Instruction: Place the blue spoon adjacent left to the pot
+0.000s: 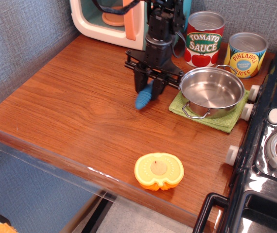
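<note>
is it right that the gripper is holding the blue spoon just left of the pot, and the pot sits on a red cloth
Not quite. The observation.image view shows the pot sitting on a green cloth, not a red one. The rest holds: the gripper grips the blue spoon just left of the pot.

the red can (204,40), just right of the claw (149,86) and a little behind it, reads "tomato sauce" in white letters on a green band. the yellow can (246,55), farther right of the claw, reads "pineapple" and "slices"; smaller print on its blue patch is too small to read.
</note>
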Available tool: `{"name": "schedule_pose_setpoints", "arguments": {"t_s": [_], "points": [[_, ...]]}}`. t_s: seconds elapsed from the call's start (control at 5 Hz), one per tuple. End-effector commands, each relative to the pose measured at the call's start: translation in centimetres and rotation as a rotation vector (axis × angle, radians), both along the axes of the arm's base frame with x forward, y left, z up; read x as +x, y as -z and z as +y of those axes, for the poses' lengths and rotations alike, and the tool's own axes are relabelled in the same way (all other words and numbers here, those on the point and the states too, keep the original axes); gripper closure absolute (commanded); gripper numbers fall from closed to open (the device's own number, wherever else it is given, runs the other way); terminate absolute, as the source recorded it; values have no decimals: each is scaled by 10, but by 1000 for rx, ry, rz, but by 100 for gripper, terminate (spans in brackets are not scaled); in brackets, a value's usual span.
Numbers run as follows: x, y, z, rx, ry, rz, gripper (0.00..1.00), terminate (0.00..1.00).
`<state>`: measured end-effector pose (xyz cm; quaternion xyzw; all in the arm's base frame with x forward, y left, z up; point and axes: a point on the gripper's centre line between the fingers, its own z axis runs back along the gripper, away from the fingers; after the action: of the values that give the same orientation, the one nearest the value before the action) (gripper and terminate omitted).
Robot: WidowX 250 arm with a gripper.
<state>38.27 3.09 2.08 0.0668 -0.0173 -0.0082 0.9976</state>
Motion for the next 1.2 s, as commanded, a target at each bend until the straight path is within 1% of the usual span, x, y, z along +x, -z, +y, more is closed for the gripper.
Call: {"name": "schedule_pose_setpoints", "arguments": {"t_s": [0.0, 0.2, 0.4, 0.6, 0.8, 1.0], "points": [[-8, -18, 6, 1, -10, -34, 100, 0], [-12, -22, 2, -18, 14, -35, 0, 0], [-13, -34, 2, -24, 31, -60, 0, 0], [-22, -59, 7, -40, 43, -102, 0, 0], [-45, -80, 12, -49, 45, -118, 0, 0], [-79, -85, 17, -26, 43, -98, 0, 0]]}}
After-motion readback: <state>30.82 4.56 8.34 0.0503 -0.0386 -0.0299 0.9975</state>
